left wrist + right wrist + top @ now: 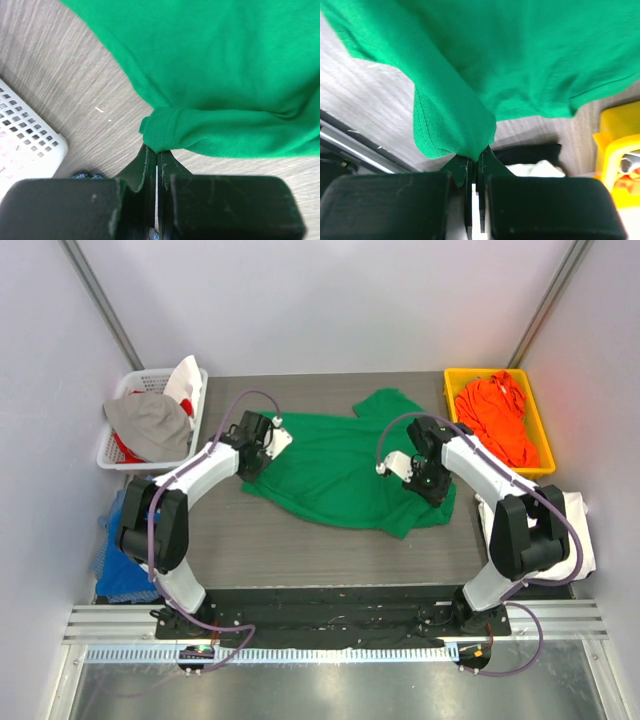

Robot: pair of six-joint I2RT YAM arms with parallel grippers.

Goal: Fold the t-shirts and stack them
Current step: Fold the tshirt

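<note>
The bright green t-shirt lies spread and rumpled across the middle of the dark table. My left gripper is shut on a bunched fold at the shirt's left edge, its jaws pressed together on the cloth. My right gripper is shut on a hemmed corner at the shirt's right side, which hangs from its tips just above the table. An orange t-shirt sits crumpled in the yellow bin at the back right. A white cloth lies at the right edge behind the right arm.
A white basket at the back left holds grey and white-red garments. A blue cloth lies beside the left arm's base. The basket's corner shows close to the left gripper. The yellow bin's wall shows to the right of the right gripper.
</note>
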